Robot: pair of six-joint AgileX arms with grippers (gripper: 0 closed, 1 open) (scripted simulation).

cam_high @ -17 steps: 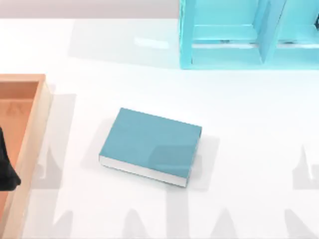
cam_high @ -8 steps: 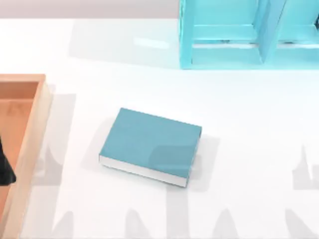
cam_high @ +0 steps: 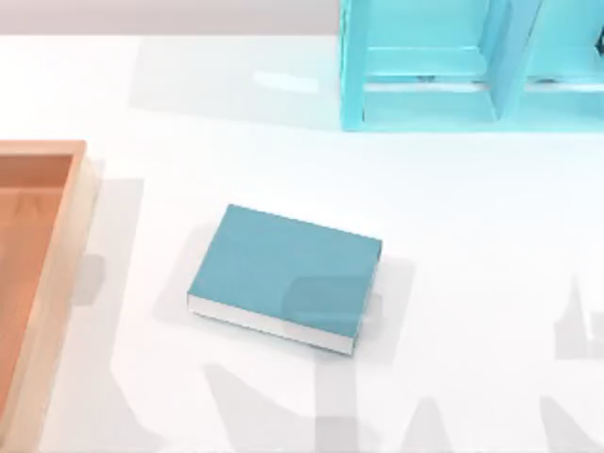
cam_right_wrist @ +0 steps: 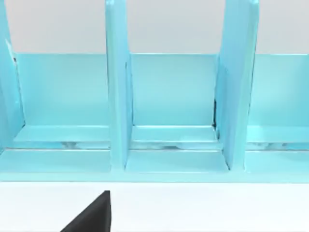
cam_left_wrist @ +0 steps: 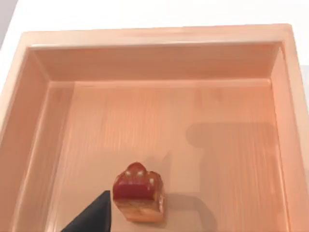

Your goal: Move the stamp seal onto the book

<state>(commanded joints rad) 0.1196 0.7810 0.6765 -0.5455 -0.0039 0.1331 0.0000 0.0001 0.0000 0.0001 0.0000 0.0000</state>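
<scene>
Your left gripper (cam_left_wrist: 91, 215), grip state unclear, hangs beside the stamp seal (cam_left_wrist: 138, 192) inside the wooden tray (cam_left_wrist: 154, 36); the book (cam_high: 286, 276) lies apart

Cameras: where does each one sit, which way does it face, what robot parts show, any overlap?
Top view: above the table, looking down on the book, wooden tray and turquoise shelf unit.
Left wrist view: looks into the wooden tray at the stamp seal; a dark fingertip shows.
Right wrist view: faces the shelf unit; a dark fingertip shows.
Shared: tray (top, left wrist); shelf (top, right wrist).
</scene>
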